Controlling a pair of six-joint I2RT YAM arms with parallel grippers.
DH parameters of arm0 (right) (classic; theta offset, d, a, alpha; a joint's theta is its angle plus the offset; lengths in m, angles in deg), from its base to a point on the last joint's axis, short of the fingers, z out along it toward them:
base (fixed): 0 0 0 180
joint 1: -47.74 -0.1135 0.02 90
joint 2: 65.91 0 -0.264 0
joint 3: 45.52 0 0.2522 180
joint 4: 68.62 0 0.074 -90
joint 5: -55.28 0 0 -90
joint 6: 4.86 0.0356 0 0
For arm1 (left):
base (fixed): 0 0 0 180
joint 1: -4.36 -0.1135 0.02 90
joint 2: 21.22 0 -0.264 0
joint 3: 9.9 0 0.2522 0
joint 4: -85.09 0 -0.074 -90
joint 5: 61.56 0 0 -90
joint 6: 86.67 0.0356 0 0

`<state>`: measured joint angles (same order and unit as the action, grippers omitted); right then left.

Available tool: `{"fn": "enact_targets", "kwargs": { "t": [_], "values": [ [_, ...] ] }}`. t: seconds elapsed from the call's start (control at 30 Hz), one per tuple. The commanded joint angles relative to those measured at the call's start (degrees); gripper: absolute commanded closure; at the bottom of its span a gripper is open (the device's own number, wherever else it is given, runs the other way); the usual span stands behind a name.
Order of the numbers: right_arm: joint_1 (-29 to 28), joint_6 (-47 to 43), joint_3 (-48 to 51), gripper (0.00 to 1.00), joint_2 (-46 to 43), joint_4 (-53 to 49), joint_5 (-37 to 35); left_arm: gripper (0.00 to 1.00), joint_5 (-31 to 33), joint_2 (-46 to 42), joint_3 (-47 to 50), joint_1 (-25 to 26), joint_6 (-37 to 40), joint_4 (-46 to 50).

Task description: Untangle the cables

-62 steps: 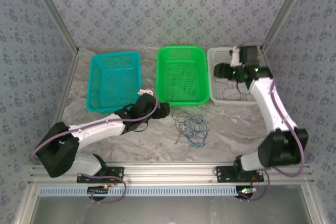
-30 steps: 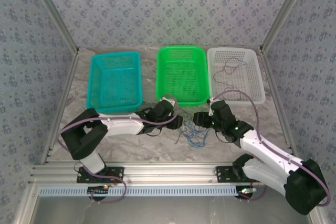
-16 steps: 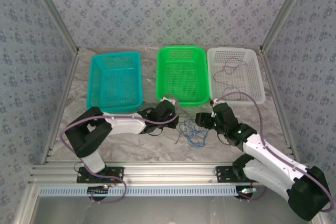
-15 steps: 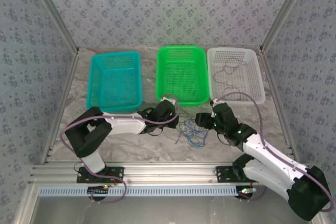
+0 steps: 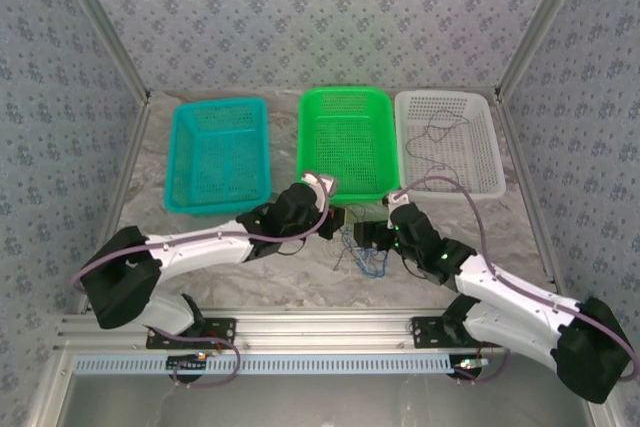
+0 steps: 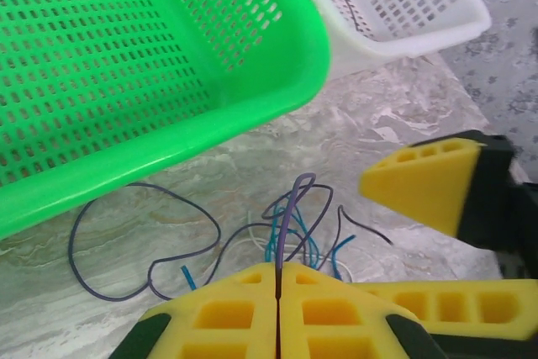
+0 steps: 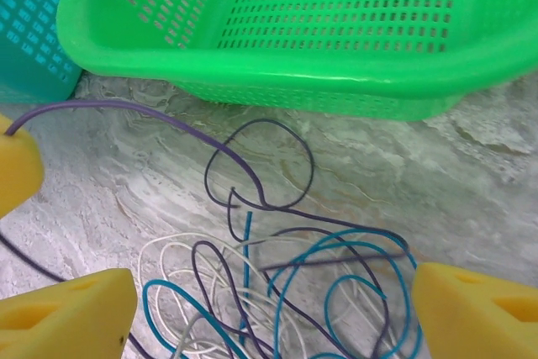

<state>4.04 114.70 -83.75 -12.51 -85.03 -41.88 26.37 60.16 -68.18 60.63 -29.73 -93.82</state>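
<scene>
The cables (image 5: 366,250) lie as a loose tangle of blue (image 7: 370,262), pale (image 7: 181,271) and dark purple strands on the marble table, in front of the green basket. My left gripper (image 6: 278,268) is shut on a dark purple strand (image 6: 290,208) that rises from its pads and loops down into the tangle. In the top view it (image 5: 338,219) is at the tangle's left edge. My right gripper (image 7: 273,308) hangs open over the tangle, a finger on each side, touching nothing; from above it (image 5: 362,238) is at the tangle's right side.
A teal basket (image 5: 218,152), a green basket (image 5: 345,142) and a white basket (image 5: 450,142) stand in a row behind the tangle. The white one holds a thin dark cable (image 5: 437,131). The green basket's rim (image 7: 277,69) is close ahead of both grippers.
My left gripper has shut on the purple strand and lifted it slightly. My right gripper has slid left over the tangle and opened wider.
</scene>
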Motion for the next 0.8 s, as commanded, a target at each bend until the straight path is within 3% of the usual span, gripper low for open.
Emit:
{"fn": "enact_targets", "kwargs": {
  "t": [0.0,0.27,0.4,0.53,0.77],
  "values": [
    [-1.32,0.84,0.29,0.11,2.94,6.89,-2.45,0.93,-2.16,-2.84,1.16,0.42,1.79,-2.57],
    [-1.62,7.8,-3.12,0.09,10.78,4.04,-12.46,0.93,-5.79,-8.13,5.02,0.68,2.71,-8.26],
    [-1.82,8.84,-4.38,0.11,13.81,4.77,-11.37,0.93,-5.65,-11.41,5.85,0.75,4.02,-8.73],
    [-2.68,9.7,-6.45,0.14,16.34,-0.72,-11.59,0.92,-3.38,-15.18,5.16,0.76,6.59,-8.17],
    [-3.05,14.41,-1.64,0.19,14.44,-4.72,-12.3,0.9,-0.71,-19.58,0.42,0.68,12.31,-6.65]
  ]
}}
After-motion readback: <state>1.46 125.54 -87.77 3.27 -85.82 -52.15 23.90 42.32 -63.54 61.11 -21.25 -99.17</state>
